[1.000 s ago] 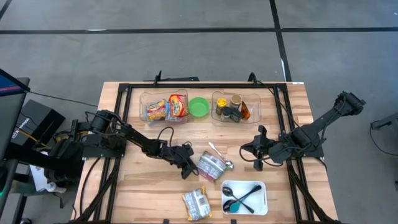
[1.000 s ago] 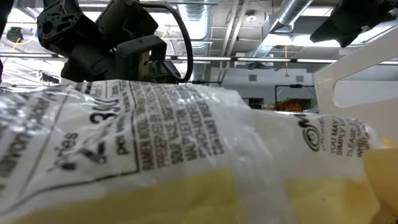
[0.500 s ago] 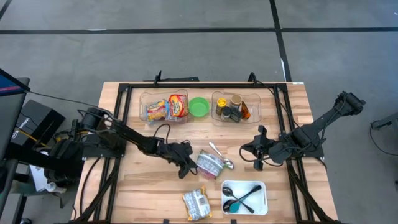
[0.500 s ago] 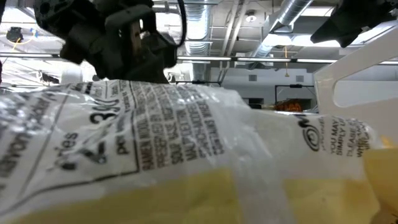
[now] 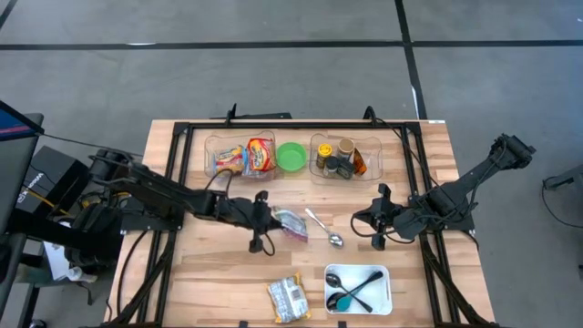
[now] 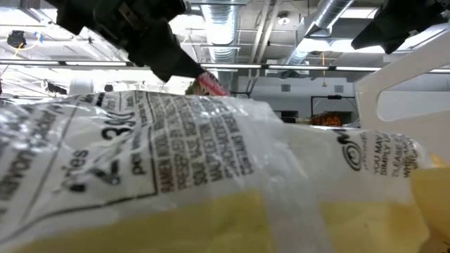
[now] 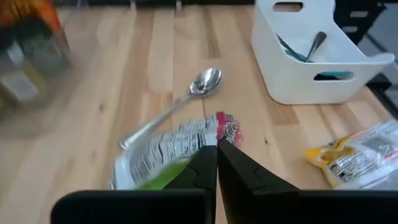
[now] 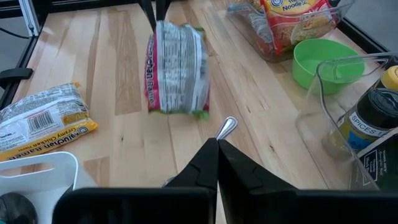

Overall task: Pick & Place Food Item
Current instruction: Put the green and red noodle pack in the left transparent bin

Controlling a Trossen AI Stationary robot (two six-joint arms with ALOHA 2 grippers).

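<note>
A green, pink and white noodle packet (image 5: 291, 223) hangs above the table's middle, with my left gripper (image 5: 271, 219) shut on it. The right wrist view shows the packet (image 8: 178, 68) upright and clear of the wood. A metal spoon (image 5: 324, 230) lies just right of it. A yellow packet (image 5: 288, 297) lies flat near the front edge and fills the low view (image 6: 211, 176). My right gripper (image 5: 376, 230) is shut on nothing and hovers right of the spoon. My left gripper pinches the packet's upper end (image 8: 163, 26) between its two fingers, next to the pink seam (image 7: 225, 124). The fingers come from the table's left, slanting down. The packet hangs below them, lifted clear of the table.
At the far side stand a clear bin of noodle packets (image 5: 241, 157), a green bowl (image 5: 291, 156) and a clear bin of spice jars (image 5: 344, 157). A white tray (image 5: 383, 273) with black spoons stands at the front right. A black frame (image 5: 182, 182) borders the table.
My left gripper has risen and moved toward the table's far side, rolling its wrist. The noodle packet, which lay flat beside the spoon, has come up with it and now hangs clear of the wood.
</note>
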